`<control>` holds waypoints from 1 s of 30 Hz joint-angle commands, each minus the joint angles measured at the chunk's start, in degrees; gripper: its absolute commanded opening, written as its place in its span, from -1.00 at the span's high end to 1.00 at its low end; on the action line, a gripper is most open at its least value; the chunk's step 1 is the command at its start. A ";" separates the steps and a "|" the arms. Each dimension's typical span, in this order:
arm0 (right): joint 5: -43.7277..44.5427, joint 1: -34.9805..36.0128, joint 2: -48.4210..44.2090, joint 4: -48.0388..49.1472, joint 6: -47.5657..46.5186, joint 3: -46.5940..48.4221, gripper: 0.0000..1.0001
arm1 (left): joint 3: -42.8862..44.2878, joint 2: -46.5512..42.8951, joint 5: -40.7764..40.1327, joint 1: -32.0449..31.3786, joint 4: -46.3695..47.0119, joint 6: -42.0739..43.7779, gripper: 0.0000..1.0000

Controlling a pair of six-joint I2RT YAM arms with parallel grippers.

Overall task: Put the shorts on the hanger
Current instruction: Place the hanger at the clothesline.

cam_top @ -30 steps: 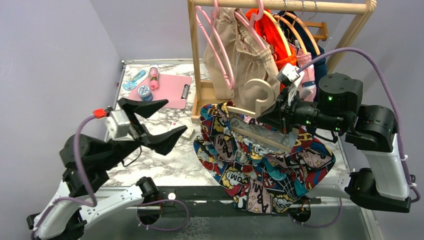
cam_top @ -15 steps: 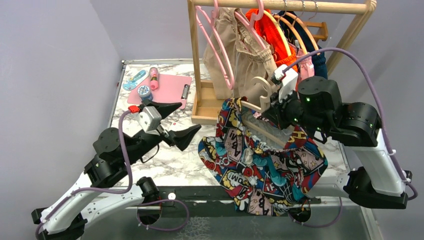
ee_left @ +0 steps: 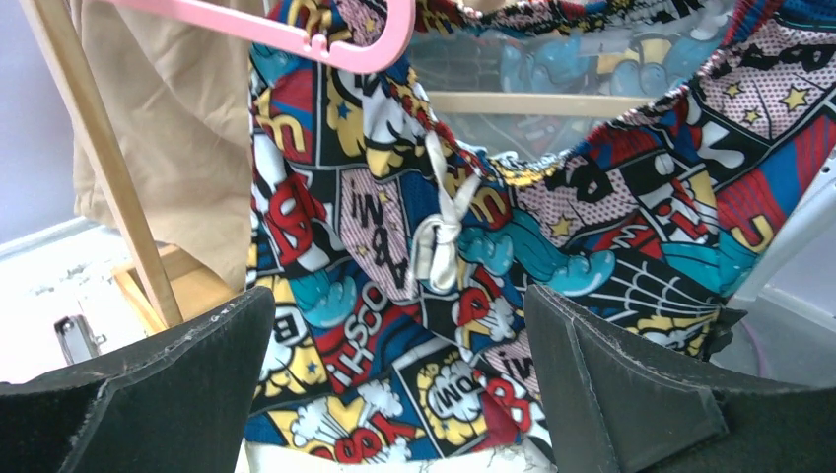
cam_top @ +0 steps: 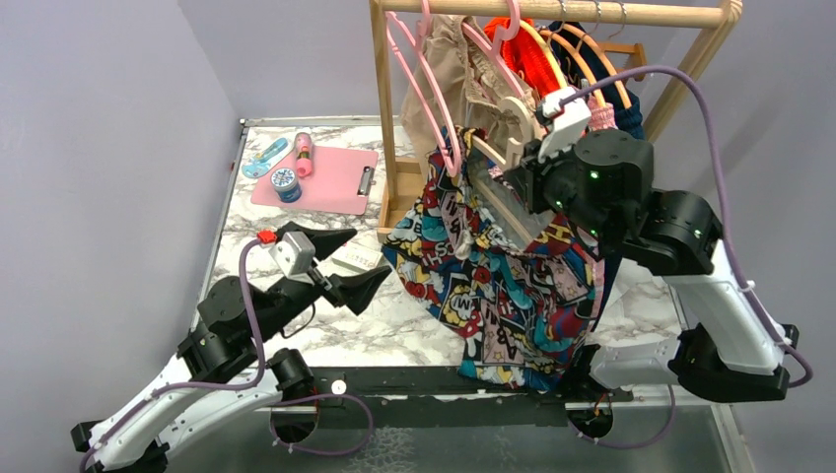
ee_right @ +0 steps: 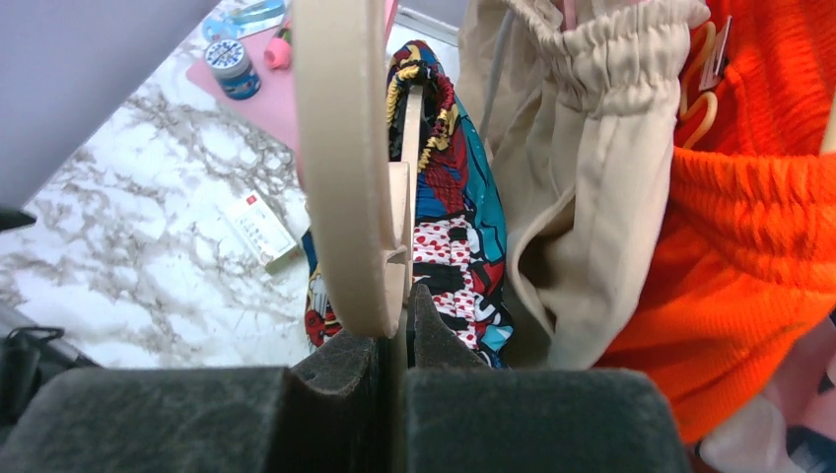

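Shorts (cam_top: pixel 503 286) in comic-book print hung on the cream hanger (ee_right: pixel 340 148), held up near the wooden rail (cam_top: pixel 592 12). Leftward, the left gripper (cam_top: pixel 367 254) hovered low, jaws wide, holding nothing. Rightward, the right gripper (ee_right: pixel 394 345), arm reared high, pinched the hanger's neck. Hooking it over the rail seemed next, needing more height.
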 commanded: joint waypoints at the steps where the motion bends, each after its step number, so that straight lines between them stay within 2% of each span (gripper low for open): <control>1: 6.47 -0.06 2.94 8.11 -0.87 1.12 0.99 | -3.30 -3.82 -2.12 0.03 1.28 -3.58 -0.98; 6: 9.02 -0.05 4.80 10.95 -1.53 0.56 0.99 | -6.92 -6.70 -2.60 0.03 0.38 -5.12 -0.98; 13: 12.53 -0.05 4.79 22.23 -4.93 -2.31 0.98 | -12.24 -9.90 -3.04 0.03 0.04 -7.68 -0.98; 20: 15.55 -0.06 7.50 32.68 -11.24 -0.79 0.99 | -15.98 -11.71 -3.71 0.03 -0.31 -9.02 -0.98; 30: 13.70 -2.31 13.78 37.48 -14.10 4.39 0.99 | -18.65 -14.41 -4.85 0.03 -1.94 -11.14 -0.98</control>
